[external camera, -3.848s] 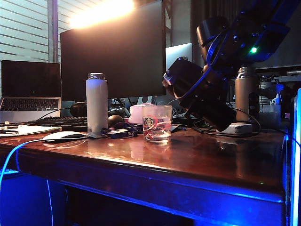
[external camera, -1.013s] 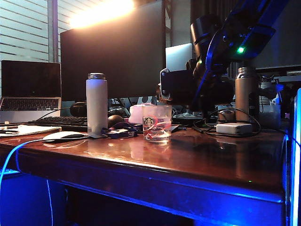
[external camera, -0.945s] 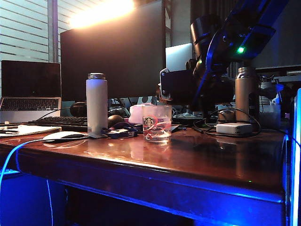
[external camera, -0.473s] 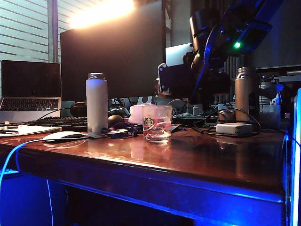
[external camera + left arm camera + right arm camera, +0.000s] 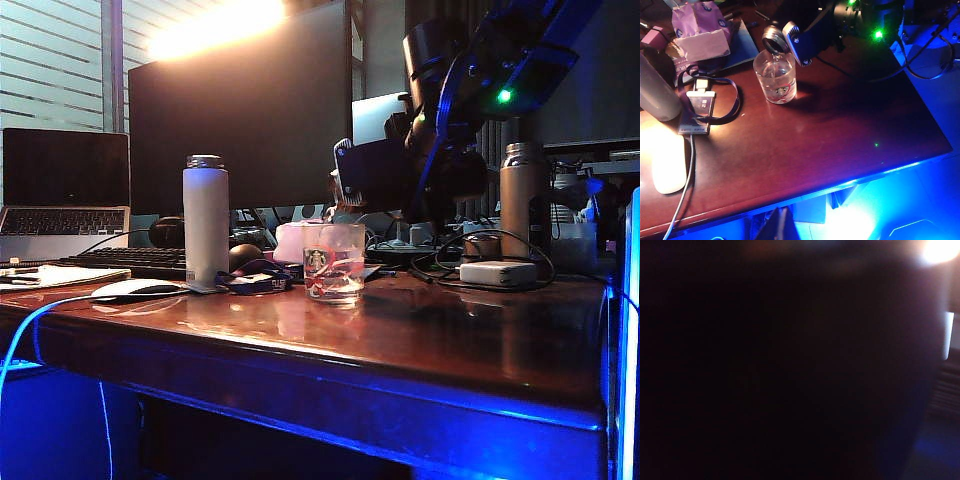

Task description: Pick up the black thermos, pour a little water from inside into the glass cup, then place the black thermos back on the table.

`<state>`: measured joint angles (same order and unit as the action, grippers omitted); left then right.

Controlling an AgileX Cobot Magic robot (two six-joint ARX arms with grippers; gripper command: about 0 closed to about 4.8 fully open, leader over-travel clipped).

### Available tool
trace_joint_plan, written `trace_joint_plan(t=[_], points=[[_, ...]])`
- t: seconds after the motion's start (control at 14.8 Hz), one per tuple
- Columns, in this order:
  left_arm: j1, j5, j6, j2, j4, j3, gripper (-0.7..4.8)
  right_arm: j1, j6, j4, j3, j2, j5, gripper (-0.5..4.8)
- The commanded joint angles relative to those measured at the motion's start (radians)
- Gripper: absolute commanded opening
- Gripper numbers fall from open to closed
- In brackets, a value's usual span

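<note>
The right gripper has its jaws clamped around the black thermos, holding it tipped nearly level above the worktop. Its long axis points toward the glass cup, and its shiny metal mouth sits just over the cup's rim. The left gripper's closed fingertips show at the bottom edge of its own wrist view. The thermos is dark and cylindrical; the cup is clear with a green logo.

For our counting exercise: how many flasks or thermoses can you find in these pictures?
3. The white flask stands left of the glass cup; the brownish-metallic flask stands at the far right; the black thermos is tilted over the cup, in the right pincer. Clutter may hide others.
</note>
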<state>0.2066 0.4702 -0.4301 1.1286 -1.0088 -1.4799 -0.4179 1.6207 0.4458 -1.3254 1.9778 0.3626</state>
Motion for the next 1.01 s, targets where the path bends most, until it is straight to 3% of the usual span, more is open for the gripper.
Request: trace_joint_plan(t=[0.07,1.01], points=[[0.000,0.004,-0.004,-0.002,0.008,-0.003,-0.03,-0.001,0.007,0.037,-0.008,-0.010,-0.003,-0.01],[0.000,0.004,-0.004,-0.002,0.008,-0.003,-0.03,0.000,-0.031,0.021,-0.006,-0.010,-0.003,-0.01]])
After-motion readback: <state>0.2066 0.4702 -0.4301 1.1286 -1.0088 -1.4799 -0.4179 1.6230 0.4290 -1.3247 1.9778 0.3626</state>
